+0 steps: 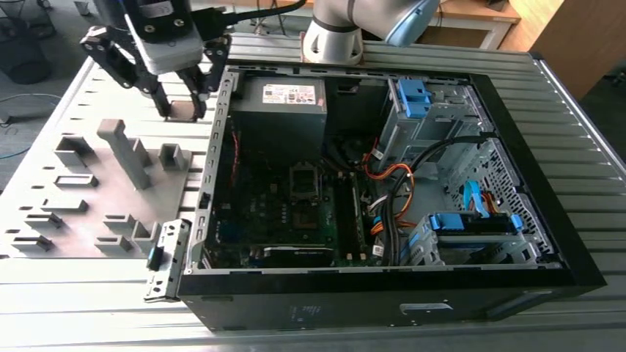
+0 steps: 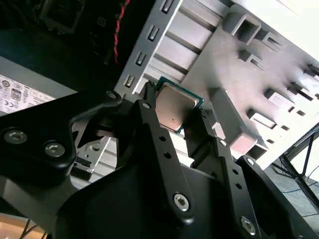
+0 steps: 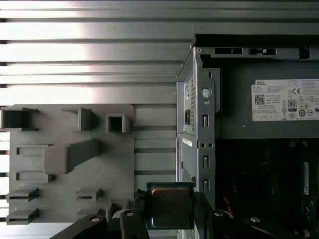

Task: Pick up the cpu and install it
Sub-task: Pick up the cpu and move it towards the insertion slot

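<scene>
Slatted table [image 3: 89,50] — cpu [image 3: 170,206] in gripper [image 1: 183,108]

In both wrist views the cpu [image 3: 171,206] [image 2: 174,106] is covered along two side edges by the fingers [image 2: 149,127]. In the exterior view the arm [image 1: 338,33] is cut off at the top edge, and the grey fixture plate [image 1: 176,198] at the exterior view's left.

On the counter [image 1: 59,315] the open computer case [image 1: 342,312] lies at the middle of the exterior view, with the fixture plate [image 1: 98,187] just beside it at nine o'clock. The arm's base [image 1: 333,40] stands behind the case at twelve o'clock. Inside the case the power supply [image 1: 284,99] sits at eleven o'clock, the motherboard [image 1: 284,213] at seven. The gripper [image 1: 183,110] hangs at ten o'clock, above the plate's far end, just outside the case wall; the cpu [image 2: 174,107] sits between its fingers [image 2: 154,134], touching both.
</scene>
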Robot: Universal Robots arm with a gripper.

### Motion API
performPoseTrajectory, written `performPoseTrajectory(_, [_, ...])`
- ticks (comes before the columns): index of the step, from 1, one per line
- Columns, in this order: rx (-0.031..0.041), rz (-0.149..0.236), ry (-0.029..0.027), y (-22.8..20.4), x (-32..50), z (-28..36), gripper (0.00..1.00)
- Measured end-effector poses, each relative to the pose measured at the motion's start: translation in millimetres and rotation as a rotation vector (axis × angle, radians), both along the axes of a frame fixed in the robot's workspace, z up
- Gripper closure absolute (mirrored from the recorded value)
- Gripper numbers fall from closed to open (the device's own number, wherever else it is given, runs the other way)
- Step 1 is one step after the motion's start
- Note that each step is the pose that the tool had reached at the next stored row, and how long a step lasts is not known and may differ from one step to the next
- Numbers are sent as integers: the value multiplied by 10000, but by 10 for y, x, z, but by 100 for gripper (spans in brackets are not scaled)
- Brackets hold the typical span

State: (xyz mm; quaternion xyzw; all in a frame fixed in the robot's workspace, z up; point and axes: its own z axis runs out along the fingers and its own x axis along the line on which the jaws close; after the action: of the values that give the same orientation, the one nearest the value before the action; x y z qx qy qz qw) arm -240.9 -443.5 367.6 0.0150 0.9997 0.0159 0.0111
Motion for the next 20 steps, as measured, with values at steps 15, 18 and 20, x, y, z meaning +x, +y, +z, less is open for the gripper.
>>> performPoseTrajectory(15, [0, 0, 0, 0, 599, 0, 53])
performPoseTrajectory(18, [1, 0, 0, 0, 726, -1, 53])
performPoseTrajectory(20, [1, 0, 0, 0, 808, -1, 53])
